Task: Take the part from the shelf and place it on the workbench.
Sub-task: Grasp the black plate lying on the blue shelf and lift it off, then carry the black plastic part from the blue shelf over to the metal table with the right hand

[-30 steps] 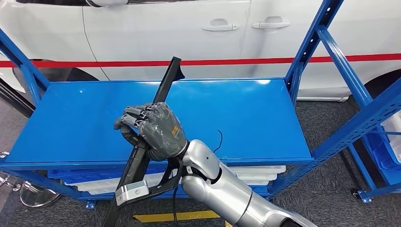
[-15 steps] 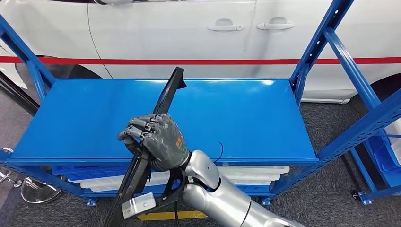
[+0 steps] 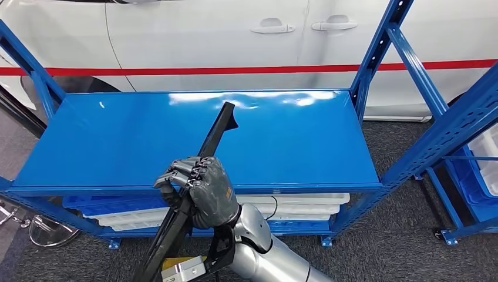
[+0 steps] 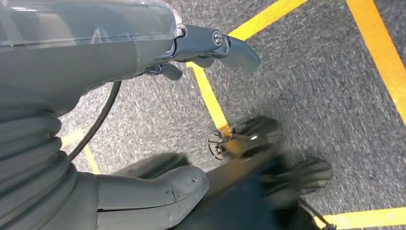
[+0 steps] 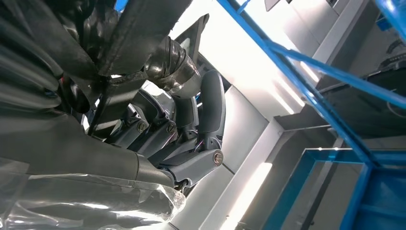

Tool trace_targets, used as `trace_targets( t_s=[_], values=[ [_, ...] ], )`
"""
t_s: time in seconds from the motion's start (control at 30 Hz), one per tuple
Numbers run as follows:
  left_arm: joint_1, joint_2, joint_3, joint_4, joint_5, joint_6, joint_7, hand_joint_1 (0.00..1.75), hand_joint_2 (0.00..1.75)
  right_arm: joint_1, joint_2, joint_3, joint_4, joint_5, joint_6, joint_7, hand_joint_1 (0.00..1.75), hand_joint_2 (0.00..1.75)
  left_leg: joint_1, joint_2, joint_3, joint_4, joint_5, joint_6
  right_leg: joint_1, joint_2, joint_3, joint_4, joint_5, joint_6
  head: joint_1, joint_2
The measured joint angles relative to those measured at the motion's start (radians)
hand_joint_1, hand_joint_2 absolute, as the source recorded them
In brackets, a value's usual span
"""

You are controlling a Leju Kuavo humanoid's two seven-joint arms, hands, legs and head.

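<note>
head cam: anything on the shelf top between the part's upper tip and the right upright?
Nothing. In the head view the blue shelf top is bare from the black part's tip across to the right upright. The right hand grips the part lower down.

The shelf (image 3: 117, 147) is glossy blue, the long part (image 3: 214, 138) black — gripped by a dark grey right hand (image 3: 202, 188). Behind, a white car (image 3: 205, 35) carries a red stripe; the grey floor (image 4: 306, 86) bears yellow lines.

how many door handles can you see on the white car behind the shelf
2. Left door handle and right door handle sit side by side on the white car, above its red stripe. Others may lie outside the frame.
</note>
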Motion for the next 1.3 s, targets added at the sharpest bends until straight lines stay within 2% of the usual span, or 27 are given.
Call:
trace_targets(
  t_s=[0.07, 0.13, 0.17, 0.2, 0.27, 0.3, 0.33, 0.37, 0.4, 0.47, 0.53, 0.57, 0.63, 0.67, 0.73, 0.8, 0.83, 0.87, 0.9, 0.93, 0.97, 1.03, 1.07, 1.13, 1.17, 1.2, 1.3],
  values=[
    [-0.002, 0.001, 0.000, 0.000, -0.002, -0.003, 0.000, 0.00, 1.75, 0.001, 0.001, 0.000, -0.003, 0.001, 0.000, -0.002, 1.75, 1.75, -0.007, -0.001, 0.003, -0.015, 0.011, 0.007, -0.001, -0.001, -0.001, -0.002, 0.012, 0.012, 0.000, 0.000],
    [-0.002, 0.000, 0.000, 0.000, -0.004, -0.005, 0.000, 0.00, 1.75, 0.003, 0.001, 0.001, -0.005, 0.002, -0.001, -0.003, 1.75, 1.75, -0.003, 0.002, -0.005, -0.021, 0.030, 0.019, -0.001, 0.002, -0.007, -0.002, 0.015, 0.025, 0.000, 0.000],
    [-0.003, 0.000, 0.000, 0.000, -0.004, -0.006, 0.000, 0.00, 1.75, 0.003, 0.000, 0.001, -0.006, 0.002, -0.001, -0.004, 1.75, 1.75, 0.000, 0.005, -0.011, -0.025, 0.042, 0.026, -0.001, 0.003, -0.015, 0.012, -0.006, 0.030, 0.000, 0.000],
    [-0.004, -0.001, 0.000, 0.000, -0.005, -0.007, 0.000, 0.00, 1.75, 0.004, 0.000, 0.001, -0.006, 0.002, -0.002, -0.004, 1.75, 1.75, 0.003, 0.008, -0.021, -0.029, 0.055, 0.032, -0.002, 0.004, -0.027, 0.045, -0.045, 0.035, 0.001, 0.000],
    [-0.006, -0.002, 0.000, 0.000, -0.005, -0.008, 0.000, 0.00, 1.75, 0.008, -0.001, 0.001, -0.006, 0.003, -0.003, -0.006, 1.75, 1.75, 0.002, 0.012, -0.045, -0.028, 0.075, 0.038, -0.006, 0.004, -0.058, 0.160, -0.146, 0.042, 0.001, 0.000],
    [-0.006, -0.002, 0.000, 0.000, -0.005, -0.010, 0.000, 0.00, 1.75, 0.011, -0.002, 0.001, -0.006, 0.003, -0.003, -0.007, 1.75, 1.75, 0.002, 0.013, -0.060, -0.027, 0.084, 0.038, -0.008, 0.004, -0.069, 0.221, -0.179, 0.045, 0.001, 0.000],
    [-0.006, -0.002, 0.000, 0.000, -0.005, -0.011, 0.000, 0.00, 1.75, 0.014, -0.002, 0.001, -0.006, 0.003, -0.003, -0.007, 1.75, 1.75, 0.002, 0.014, -0.074, -0.025, 0.093, 0.037, -0.009, 0.004, -0.068, 0.260, -0.189, 0.046, 0.001, 0.000],
    [-0.005, -0.003, 0.000, 0.000, -0.005, -0.012, 0.000, 0.00, 1.75, 0.016, -0.003, 0.001, -0.006, 0.003, -0.003, -0.007, 1.75, 1.75, 0.002, 0.015, -0.088, -0.022, 0.102, 0.035, -0.010, 0.004, -0.051, 0.267, -0.178, 0.046, 0.001, 0.000],
    [-0.005, -0.003, 0.000, 0.000, -0.005, -0.013, 0.000, 0.00, 1.75, 0.017, -0.003, 0.001, -0.006, 0.003, -0.003, -0.008, 1.75, 1.75, 0.002, 0.015, -0.101, -0.019, 0.109, 0.033, -0.010, 0.003, -0.017, 0.238, -0.153, 0.045, 0.001, 0.000],
    [-0.006, -0.004, 0.000, 0.000, -0.006, -0.016, -0.001, 0.00, 1.75, 0.017, -0.002, 0.001, -0.006, 0.003, -0.003, -0.008, 1.75, 1.75, 0.000, 0.014, -0.121, -0.011, 0.121, 0.026, -0.008, 0.003, 0.086, 0.106, -0.120, 0.037, 0.001, 0.000],
    [-0.005, -0.004, 0.000, 0.000, -0.008, -0.019, -0.002, 0.00, 1.75, 0.017, -0.001, 0.001, -0.005, 0.006, -0.003, -0.007, 1.75, 1.75, -0.002, 0.014, -0.132, -0.007, 0.134, 0.015, -0.003, 0.005, 0.156, -0.002, -0.124, 0.028, 0.000, 0.000],
    [-0.005, -0.004, 0.000, 0.000, -0.009, -0.020, -0.003, 0.00, 1.75, 0.016, -0.001, 0.001, -0.004, 0.009, -0.003, -0.005, 1.75, 1.75, -0.002, 0.014, -0.135, -0.008, 0.142, 0.009, 0.000, 0.005, 0.165, -0.025, -0.128, 0.023, 0.000, 0.000],
    [-0.004, -0.004, 0.000, 0.000, -0.010, -0.021, -0.006, 0.00, 1.75, 0.016, 0.000, 0.002, -0.002, 0.018, -0.004, 0.004, 1.75, 1.75, -0.001, 0.013, -0.139, -0.010, 0.152, -0.003, -0.001, 0.003, 0.155, -0.033, -0.113, 0.010, 0.000, 0.000],
    [-0.003, -0.004, 0.000, 0.000, -0.010, -0.021, -0.007, 0.00, 1.75, 0.015, 0.000, 0.002, 0.000, 0.024, -0.007, 0.011, 1.75, 1.75, 0.000, 0.012, -0.147, 0.001, 0.135, -0.008, -0.003, 0.001, 0.147, -0.035, -0.103, 0.001, -0.001, 0.000],
    [-0.002, -0.004, 0.000, 0.000, -0.008, -0.021, -0.009, 0.00, 1.75, 0.015, 0.002, 0.002, 0.005, 0.041, -0.014, 0.029, 1.75, 1.75, 0.003, 0.010, -0.174, 0.078, 0.048, -0.016, -0.006, -0.003, 0.123, -0.038, -0.079, -0.014, -0.001, 0.000],
    [-0.001, -0.004, 0.000, 0.000, -0.007, -0.021, -0.010, 0.00, 1.75, 0.013, 0.003, 0.002, 0.014, 0.060, -0.022, 0.049, 1.75, 1.75, 0.004, 0.010, -0.204, 0.208, -0.041, -0.022, -0.003, -0.004, 0.092, -0.035, -0.056, -0.020, -0.001, 0.000],
    [-0.002, -0.004, 0.000, 0.000, -0.007, -0.021, -0.010, 0.00, 1.75, 0.011, 0.003, 0.002, 0.019, 0.070, -0.025, 0.061, 1.75, 1.75, 0.004, 0.010, -0.209, 0.259, -0.055, -0.024, -0.001, -0.005, 0.076, -0.033, -0.045, -0.020, -0.001, 0.000],
    [-0.002, -0.004, 0.000, 0.000, -0.008, -0.021, -0.010, 0.00, 1.75, 0.008, 0.003, 0.002, 0.026, 0.082, -0.028, 0.074, 1.75, 1.75, 0.004, 0.010, -0.199, 0.280, -0.042, -0.024, 0.000, -0.005, 0.059, -0.029, -0.034, -0.019, -0.001, 0.000],
    [-0.002, -0.004, 0.000, 0.000, -0.009, -0.021, -0.010, 0.00, 1.75, 0.003, 0.003, 0.001, 0.032, 0.093, -0.030, 0.086, 1.75, 1.75, 0.004, 0.010, -0.172, 0.266, -0.015, -0.023, 0.001, -0.005, 0.042, -0.024, -0.025, -0.018, -0.001, 0.000],
    [-0.003, -0.005, 0.000, 0.000, -0.011, -0.021, -0.010, 0.00, 1.75, -0.004, 0.003, 0.000, 0.039, 0.107, -0.031, 0.101, 1.75, 1.75, 0.004, 0.010, -0.129, 0.219, 0.014, -0.020, 0.002, -0.005, 0.025, -0.018, -0.016, -0.016, -0.001, 0.000],
    [-0.005, -0.005, 0.000, 0.000, -0.013, -0.021, -0.010, 0.00, 1.75, -0.013, 0.004, -0.003, 0.046, 0.121, -0.031, 0.117, 1.75, 1.75, 0.003, 0.010, -0.075, 0.148, 0.024, -0.015, 0.003, -0.004, 0.011, -0.011, -0.009, -0.013, -0.001, 0.000],
    [-0.010, -0.005, 0.000, 0.000, -0.017, -0.022, -0.011, 0.00, 1.75, -0.033, 0.005, -0.013, 0.059, 0.147, -0.031, 0.147, 1.75, 1.75, -0.002, 0.008, 0.008, 0.019, 0.009, -0.005, 0.004, -0.004, -0.004, -0.004, 0.007, -0.003, -0.001, 0.000],
    [-0.012, -0.005, 0.000, 0.000, -0.017, -0.023, -0.011, 0.00, 1.75, -0.044, 0.006, -0.018, 0.064, 0.156, -0.031, 0.158, 1.75, 1.75, -0.006, 0.007, 0.025, -0.015, -0.001, 0.000, 0.004, -0.005, -0.007, -0.004, 0.017, 0.003, -0.001, 0.000],
    [-0.012, -0.005, 0.000, 0.000, -0.018, -0.024, -0.011, 0.00, 1.75, -0.060, 0.007, -0.027, 0.075, 0.170, -0.032, 0.171, 1.75, 1.75, -0.007, 0.008, 0.020, -0.028, 0.012, 0.011, 0.002, -0.005, -0.010, -0.009, 0.032, 0.015, -0.001, 0.000],
    [-0.013, -0.006, 0.000, 0.001, -0.019, -0.025, -0.010, 0.00, 1.75, -0.067, 0.007, -0.032, 0.081, 0.180, -0.032, 0.182, 1.75, 1.75, -0.004, 0.010, 0.013, -0.031, 0.024, 0.019, 0.001, -0.003, -0.016, -0.003, 0.021, 0.021, -0.001, 0.000],
    [-0.014, -0.006, 0.000, 0.001, -0.020, -0.027, -0.010, 0.00, 1.75, -0.074, 0.007, -0.038, 0.087, 0.194, -0.032, 0.196, 1.75, 1.75, -0.002, 0.013, 0.002, -0.035, 0.038, 0.028, 0.000, -0.001, -0.027, 0.017, -0.010, 0.026, -0.001, 0.000],
    [-0.018, -0.007, 0.000, 0.001, -0.024, -0.035, -0.009, 0.00, 1.75, -0.100, 0.003, -0.060, 0.107, 0.233, -0.032, 0.241, 1.75, 1.75, 0.000, 0.016, -0.046, -0.035, 0.080, 0.040, -0.007, 0.001, -0.073, 0.180, -0.157, 0.040, 0.000, 0.000]
  ],
)
